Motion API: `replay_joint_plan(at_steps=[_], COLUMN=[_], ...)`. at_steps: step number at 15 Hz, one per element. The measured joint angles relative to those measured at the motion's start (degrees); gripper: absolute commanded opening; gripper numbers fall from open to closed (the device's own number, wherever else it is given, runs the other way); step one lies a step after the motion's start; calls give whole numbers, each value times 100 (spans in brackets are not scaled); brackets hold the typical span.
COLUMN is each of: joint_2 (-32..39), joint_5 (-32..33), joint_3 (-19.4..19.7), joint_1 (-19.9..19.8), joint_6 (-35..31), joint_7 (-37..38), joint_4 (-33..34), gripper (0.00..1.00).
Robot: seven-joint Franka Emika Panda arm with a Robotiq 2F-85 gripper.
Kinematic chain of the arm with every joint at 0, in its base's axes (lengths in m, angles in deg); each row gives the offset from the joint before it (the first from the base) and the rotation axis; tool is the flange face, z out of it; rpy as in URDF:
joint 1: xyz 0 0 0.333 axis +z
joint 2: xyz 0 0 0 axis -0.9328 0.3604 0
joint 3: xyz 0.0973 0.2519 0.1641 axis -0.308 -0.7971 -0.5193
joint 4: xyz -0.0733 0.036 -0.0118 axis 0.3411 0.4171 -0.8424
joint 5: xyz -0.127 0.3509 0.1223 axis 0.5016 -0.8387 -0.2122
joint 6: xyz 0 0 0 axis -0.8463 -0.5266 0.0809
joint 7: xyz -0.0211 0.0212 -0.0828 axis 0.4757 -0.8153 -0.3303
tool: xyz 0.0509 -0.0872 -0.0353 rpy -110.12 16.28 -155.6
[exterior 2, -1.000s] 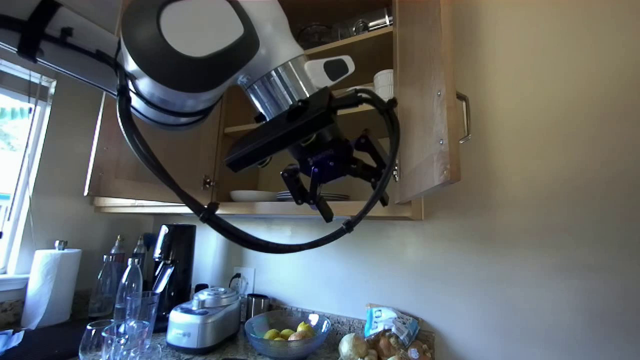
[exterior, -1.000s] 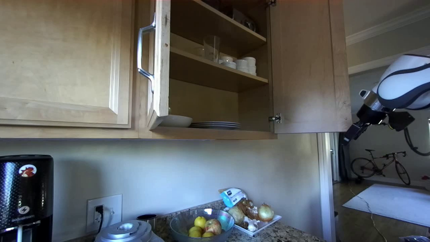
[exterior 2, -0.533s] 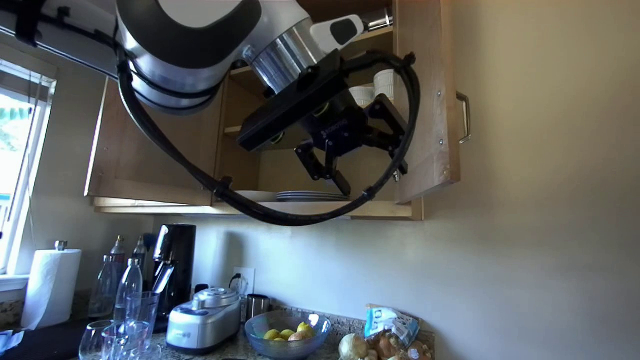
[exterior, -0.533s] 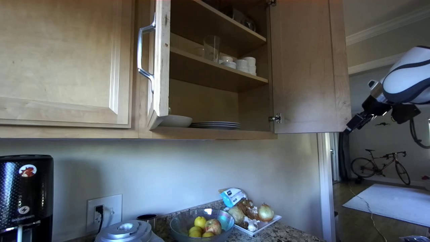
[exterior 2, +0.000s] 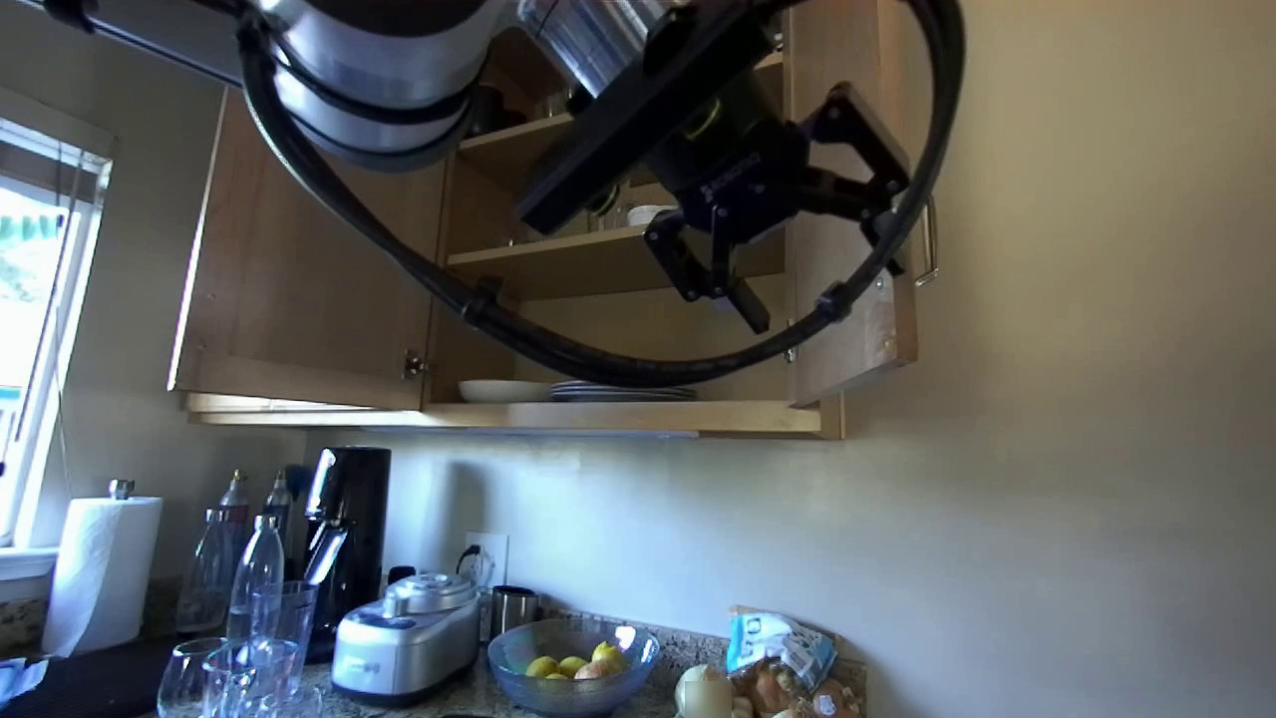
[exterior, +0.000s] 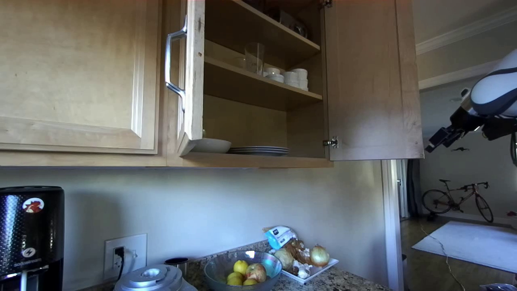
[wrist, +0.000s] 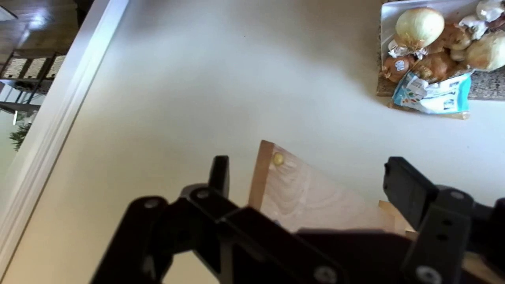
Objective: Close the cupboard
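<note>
The light wood cupboard [exterior: 242,162] stands open in both exterior views [exterior 2: 618,417]. Its left door [exterior: 194,81] is swung out, with a silver bar handle [exterior: 169,60]. Its right door [exterior: 371,81] is swung wide, inner face showing; its handle [exterior 2: 931,234] shows on the far side. White plates [exterior: 258,150], a bowl and cups sit on the shelves. My gripper [exterior 2: 825,289] is open and empty, in front of the right door in that view. It is just off that door's free lower corner in an exterior view [exterior: 430,148]. In the wrist view the door's corner [wrist: 315,193] appears between the open fingers [wrist: 309,173]; contact cannot be told.
A wider same-wood cabinet [exterior: 72,72] adjoins at left. Below on the counter are a glass bowl of fruit [exterior 2: 573,673], a tray of onions [exterior: 321,270], a food processor [exterior 2: 409,633], a black machine [exterior 2: 349,538] and glasses [exterior 2: 249,678]. A wall [exterior 2: 1077,399] is at right.
My gripper has moved up and to the right in both exterior views, in one of them from in front of the lower shelf to in front of the right door. The doors have not moved.
</note>
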Motion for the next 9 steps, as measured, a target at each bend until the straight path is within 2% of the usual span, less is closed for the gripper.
replay_joint_plan(at_steps=[4,9], joint_2=[210,428], joint_5=[-196,-460], joint_3=[303,787], joint_1=[152,742], joint_6=[22,22], joint_7=[-165,-558], joint_4=[292,660], gripper=[100,100])
